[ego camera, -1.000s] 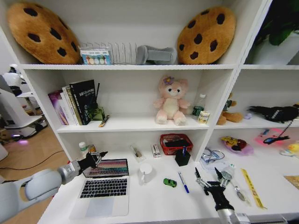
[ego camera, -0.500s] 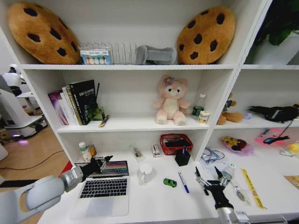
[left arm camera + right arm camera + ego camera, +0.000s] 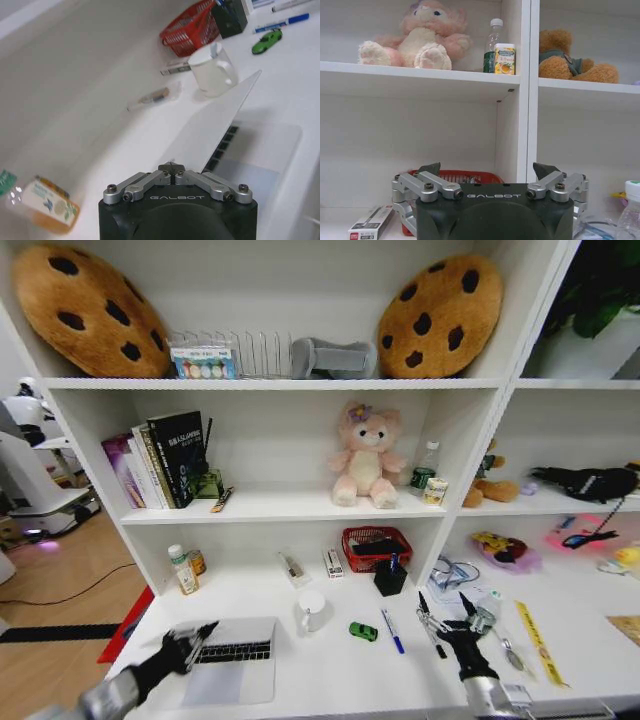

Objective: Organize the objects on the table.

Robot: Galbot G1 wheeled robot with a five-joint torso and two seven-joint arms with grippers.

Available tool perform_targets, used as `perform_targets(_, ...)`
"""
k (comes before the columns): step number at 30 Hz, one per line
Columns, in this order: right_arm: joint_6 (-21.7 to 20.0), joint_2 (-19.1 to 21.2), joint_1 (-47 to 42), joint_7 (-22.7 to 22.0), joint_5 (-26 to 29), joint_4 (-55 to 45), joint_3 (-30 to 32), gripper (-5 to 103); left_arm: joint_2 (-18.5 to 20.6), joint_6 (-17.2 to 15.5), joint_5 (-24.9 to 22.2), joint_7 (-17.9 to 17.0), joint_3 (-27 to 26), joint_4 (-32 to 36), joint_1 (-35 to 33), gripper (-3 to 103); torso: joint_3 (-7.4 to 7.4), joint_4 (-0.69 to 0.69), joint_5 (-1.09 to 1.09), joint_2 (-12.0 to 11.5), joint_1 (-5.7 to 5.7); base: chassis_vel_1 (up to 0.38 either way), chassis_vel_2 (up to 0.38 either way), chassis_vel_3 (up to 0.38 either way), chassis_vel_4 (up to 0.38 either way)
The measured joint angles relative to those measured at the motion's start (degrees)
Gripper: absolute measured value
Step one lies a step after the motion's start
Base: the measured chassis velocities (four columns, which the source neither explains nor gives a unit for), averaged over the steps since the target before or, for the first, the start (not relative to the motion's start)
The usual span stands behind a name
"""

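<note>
A silver laptop [image 3: 228,665] lies at the front left of the white table [image 3: 330,680], its lid [image 3: 215,120] tilted low over the keyboard. My left gripper [image 3: 192,642] is shut, its tips [image 3: 171,168] against the lid's outer face. A tiny green toy car [image 3: 363,631] sits mid-table, also seen in the left wrist view [image 3: 266,41]. Just right of it lies a blue-capped pen [image 3: 393,630]. My right gripper [image 3: 447,616] hovers open to the right of the pen, holding nothing; its wrist view [image 3: 486,171] faces the shelves.
A white mug [image 3: 312,610] stands just right of the laptop. A red basket [image 3: 376,545] and a black pen holder [image 3: 390,578] sit at the back. Two small bottles [image 3: 183,570] stand back left. A yellow ruler [image 3: 540,640] and clutter lie right of my right gripper.
My left gripper came down and toward the front edge, and the laptop lid dropped from upright to nearly flat, hiding the screen. The right arm stayed put.
</note>
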State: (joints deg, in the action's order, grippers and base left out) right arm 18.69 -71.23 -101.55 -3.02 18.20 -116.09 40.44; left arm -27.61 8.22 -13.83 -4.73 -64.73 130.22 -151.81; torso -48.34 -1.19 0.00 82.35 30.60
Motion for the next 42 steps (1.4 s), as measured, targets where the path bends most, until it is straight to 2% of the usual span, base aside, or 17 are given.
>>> perform_targets(2, -0.61, 0.18, 0.50, -0.16, -0.05, -0.17, -0.72, 100, -2.67, 0.32, 2.86, -0.08, 4.85, -0.13, 2.30, 0, 0.00, -0.06, 0.01, 0.00, 0.00, 0.000, 0.000, 0.000, 0.000)
perform_targets(9, -1.10, 0.53, 0.46, -0.32, -0.02, -1.20, -0.87, 100, -4.86, 0.47, 5.15, -0.29, 10.00, -0.88, 6.18, 0, 0.00, -0.08, -0.01, 0.00, 0.00, 0.000, 0.000, 0.000, 0.000)
perform_targets(12, -1.18, 1.51, 0.12, -0.41, 0.15, -1.64, -0.94, 100, -9.20, 1.15, 7.79, -0.46, 14.10, -1.47, 9.32, 0, 0.00, -0.05, -0.01, 0.00, 0.00, 0.000, 0.000, 0.000, 0.000)
perform_targets(16, -1.18, 2.07, -0.48, -0.42, 0.29, -1.89, -0.97, 100, -12.98, 1.30, 4.22, -0.58, 12.98, 0.05, 12.08, -3, 0.00, -0.04, 0.00, 0.00, 0.00, 0.000, 0.000, 0.000, 0.000)
perform_targets(18, -1.14, 2.15, -1.22, -0.43, 0.07, -1.91, -0.92, 100, -16.71, 0.86, -0.86, -0.75, 11.31, 1.85, 14.52, 7, -0.01, -0.08, 0.01, 0.00, 0.01, 0.000, 0.000, 0.000, 0.000)
perform_targets(19, -1.14, 2.15, -1.22, -0.43, 0.07, -1.91, -0.92, 100, -16.71, 0.86, -0.86, -0.75, 11.31, 1.85, 14.52, 7, -0.01, -0.08, 0.01, 0.00, 0.01, 0.000, 0.000, 0.000, 0.000)
perform_targets(20, -1.11, 2.15, -1.78, -0.37, -0.16, -2.04, -0.91, 100, -19.75, 0.74, -3.28, -0.92, 10.90, 2.78, 16.04, 12, -0.01, -0.08, 0.01, -0.01, 0.02, 0.000, 0.000, 0.000, 0.000)
perform_targets(22, -1.10, 2.17, -2.17, -0.26, -0.23, -2.21, -0.90, 100, -21.19, 0.69, -4.19, -0.98, 10.88, 3.07, 16.71, 17, -0.01, -0.05, 0.01, -0.01, 0.02, 0.000, 0.000, 0.000, 0.000)
perform_targets(24, -0.91, 2.39, -4.46, 0.85, -0.94, -3.04, -0.79, 100, -27.11, -0.25, -8.45, -1.97, 11.06, 4.04, 20.93, 28, -0.01, -0.02, -0.01, -0.01, 0.01, 0.000, 0.000, 0.000, 0.000)
perform_targets(25, -0.91, 2.39, -4.46, 0.85, -0.94, -3.04, -0.79, 100, -27.11, -0.25, -8.45, -1.97, 11.06, 4.04, 20.93, 28, -0.01, -0.02, -0.01, -0.01, 0.01, 0.000, 0.000, 0.000, 0.000)
perform_targets(27, -0.73, 3.45, -6.08, 2.40, -1.34, -3.26, -1.14, 100, -31.02, -1.52, -12.03, -3.20, 10.67, 4.57, 24.60, 44, -0.01, -0.07, -0.01, 0.00, 0.01, 0.000, 0.000, 0.000, 0.000)
perform_targets(29, -0.73, 4.30, -6.50, 3.14, -1.26, -3.29, -1.50, 100, -32.07, -2.03, -13.29, -3.65, 10.24, 4.67, 25.81, 44, -0.01, -0.08, 0.01, -0.01, 0.01, 0.000, 0.000, 0.000, 0.000)
perform_targets(30, -0.86, 5.94, -6.86, 4.20, -0.53, -3.32, -2.16, 100, -33.37, -2.82, -15.11, -4.34, 9.50, 4.70, 27.62, 55, -0.01, -0.05, 0.00, -0.01, 0.01, 0.000, 0.000, 0.000, 0.000)
perform_targets(32, -1.06, 7.15, -6.98, 4.81, 0.18, -3.32, -2.60, 100, -33.96, -3.29, -15.95, -4.73, 9.11, 4.69, 28.74, 55, -0.01, -0.05, 0.01, 0.00, 0.01, 0.000, 0.000, 0.000, 0.000)
perform_targets(34, -1.62, 11.46, -7.09, 6.91, 2.45, -2.80, -4.06, 100, -35.30, -4.89, -17.45, -6.26, 8.50, 4.48, 31.69, 72, -0.01, -0.05, 0.00, -0.01, 0.01, 0.000, 0.000, 0.000, 0.000)
perform_targets(37, -1.73, 13.36, -7.09, 7.93, 3.38, -2.38, -4.74, 100, -35.80, -5.63, -17.94, -7.05, 8.39, 4.39, 32.74, 77, -0.01, -0.05, 0.00, -0.01, 0.02, 0.000, 0.000, 0.000, 0.000)
perform_targets(42, -1.78, 19.98, -6.11, 13.19, 7.75, 1.07, -7.39, 100, -36.84, -8.73, -20.30, -9.11, 8.31, 4.12, 36.56, 97, -0.01, -0.07, 0.00, -0.01, 0.02, 0.000, 0.000, 0.000, 0.000)
